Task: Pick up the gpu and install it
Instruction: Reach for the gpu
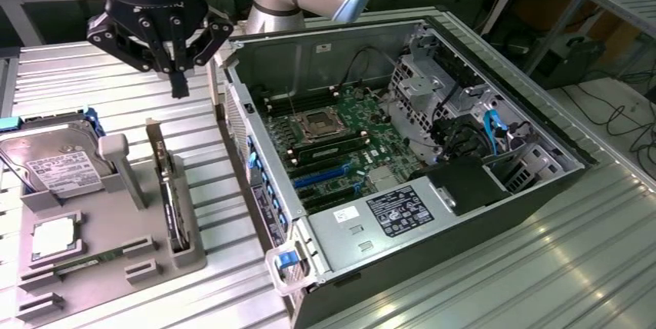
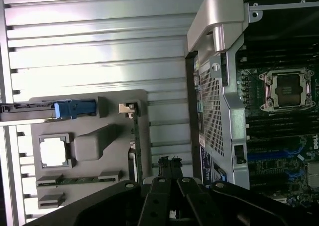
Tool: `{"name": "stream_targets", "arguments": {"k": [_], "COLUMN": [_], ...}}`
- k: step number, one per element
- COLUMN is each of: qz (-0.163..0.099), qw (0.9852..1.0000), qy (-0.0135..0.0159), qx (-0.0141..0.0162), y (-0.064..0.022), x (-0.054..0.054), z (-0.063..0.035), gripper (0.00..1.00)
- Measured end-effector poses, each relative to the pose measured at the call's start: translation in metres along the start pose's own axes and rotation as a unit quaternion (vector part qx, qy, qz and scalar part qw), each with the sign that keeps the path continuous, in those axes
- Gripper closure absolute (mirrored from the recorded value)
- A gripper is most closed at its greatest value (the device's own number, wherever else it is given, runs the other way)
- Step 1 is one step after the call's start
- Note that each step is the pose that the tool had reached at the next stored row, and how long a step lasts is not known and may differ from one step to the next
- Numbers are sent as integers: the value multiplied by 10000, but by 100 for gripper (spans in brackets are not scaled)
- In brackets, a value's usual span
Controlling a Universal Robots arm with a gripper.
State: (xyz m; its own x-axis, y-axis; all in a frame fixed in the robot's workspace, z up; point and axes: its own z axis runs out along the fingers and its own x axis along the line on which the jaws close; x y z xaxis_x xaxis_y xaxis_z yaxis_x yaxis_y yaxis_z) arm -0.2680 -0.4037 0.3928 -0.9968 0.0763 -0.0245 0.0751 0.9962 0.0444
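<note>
Poised with gripper [image 1: 180,85] closed on nothing, jaws clear above the gpu [image 1: 167,191] standing on edge in its holder [image 1: 103,230]; yet to grasp, lift or seat in the open case [image 1: 462,256].

You get bright, even overhead light in the exterior view. The ribbed metal table [image 1: 533,267] throws pale glare streaks toward the exterior view's right, while the inside of the computer case [image 1: 410,137] sits in moderate shade. In the wrist view a broad white glare band washes across the table, the CPU chip [image 2: 54,152] blows out to blank white, and the gripper [image 2: 169,162] reads as a near-black silhouette.
</note>
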Motion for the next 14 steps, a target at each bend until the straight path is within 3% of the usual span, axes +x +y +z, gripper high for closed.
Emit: {"name": "stream_targets", "arguments": {"k": [14], "qz": [-1], "qw": [10000], "qy": [0], "qx": [0], "y": [-18], "x": [148], "z": [-3], "gripper": [89]}}
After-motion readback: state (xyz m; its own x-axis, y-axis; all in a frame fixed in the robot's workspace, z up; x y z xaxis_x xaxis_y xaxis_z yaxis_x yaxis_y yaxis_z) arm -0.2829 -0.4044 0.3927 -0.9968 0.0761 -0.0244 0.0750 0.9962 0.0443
